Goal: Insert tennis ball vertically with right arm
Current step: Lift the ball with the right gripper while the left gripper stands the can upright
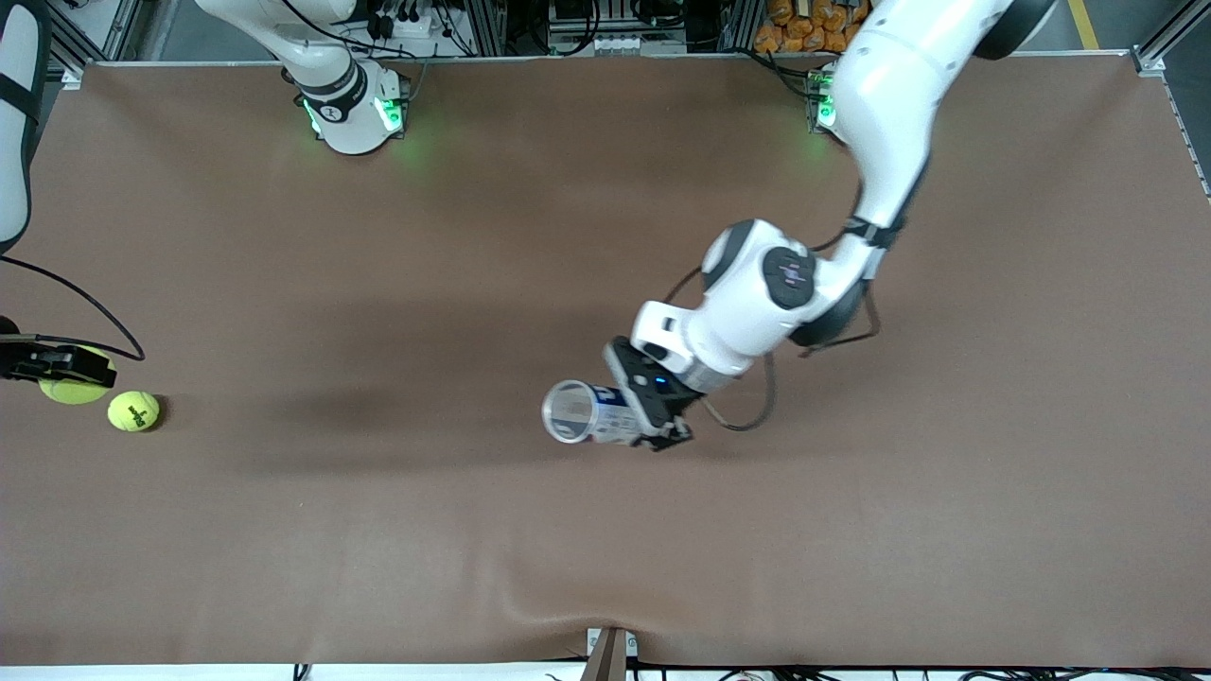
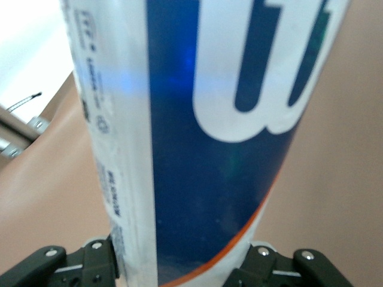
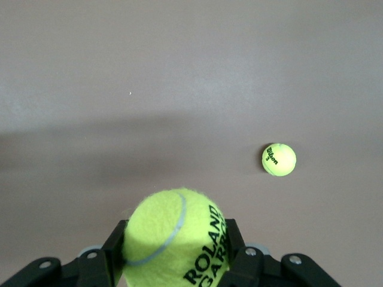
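While right tool [image 3: 173, 263] clamps tennis ball [image 3: 173, 236] | left tool [image 2: 179, 263] clamps can [image 2: 197, 137]

Fuzzy felt ball [image 3: 173, 239], glossy can [image 2: 203, 137]

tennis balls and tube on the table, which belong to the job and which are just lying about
In the job:
- ball gripped in right pincer
- tube gripped in left pincer

Lying about:
- second ball on the table, beside the right pincer
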{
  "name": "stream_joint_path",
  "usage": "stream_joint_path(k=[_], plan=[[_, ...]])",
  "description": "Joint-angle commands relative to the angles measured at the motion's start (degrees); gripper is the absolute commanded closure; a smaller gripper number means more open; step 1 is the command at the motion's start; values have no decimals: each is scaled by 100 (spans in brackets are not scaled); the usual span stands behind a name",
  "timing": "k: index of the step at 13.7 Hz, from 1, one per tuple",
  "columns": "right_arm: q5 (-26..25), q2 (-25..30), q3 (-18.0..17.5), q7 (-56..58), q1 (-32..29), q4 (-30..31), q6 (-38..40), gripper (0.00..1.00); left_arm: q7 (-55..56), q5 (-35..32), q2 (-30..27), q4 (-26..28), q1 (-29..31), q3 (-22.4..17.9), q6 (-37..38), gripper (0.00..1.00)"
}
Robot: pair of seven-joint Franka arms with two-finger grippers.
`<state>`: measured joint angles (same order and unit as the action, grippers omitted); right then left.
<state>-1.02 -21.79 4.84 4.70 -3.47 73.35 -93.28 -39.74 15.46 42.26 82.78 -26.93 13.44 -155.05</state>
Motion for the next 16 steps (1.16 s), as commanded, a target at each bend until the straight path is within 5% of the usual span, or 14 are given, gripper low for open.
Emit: stream_joint_path(k=[1,10,16], plan=[[14,78,-36,-171,-4,22,38,100,247,535,299,106,-260,-26,-1031,36],[5,70,-168,-3253,1321,13,38,100,309,2671,1310,151,-1568,-25,-3881,36],[181,-27,-159,-4915,2183,13,-102,100,853,2770,1820,2,-2071,-34,-4788,36]])
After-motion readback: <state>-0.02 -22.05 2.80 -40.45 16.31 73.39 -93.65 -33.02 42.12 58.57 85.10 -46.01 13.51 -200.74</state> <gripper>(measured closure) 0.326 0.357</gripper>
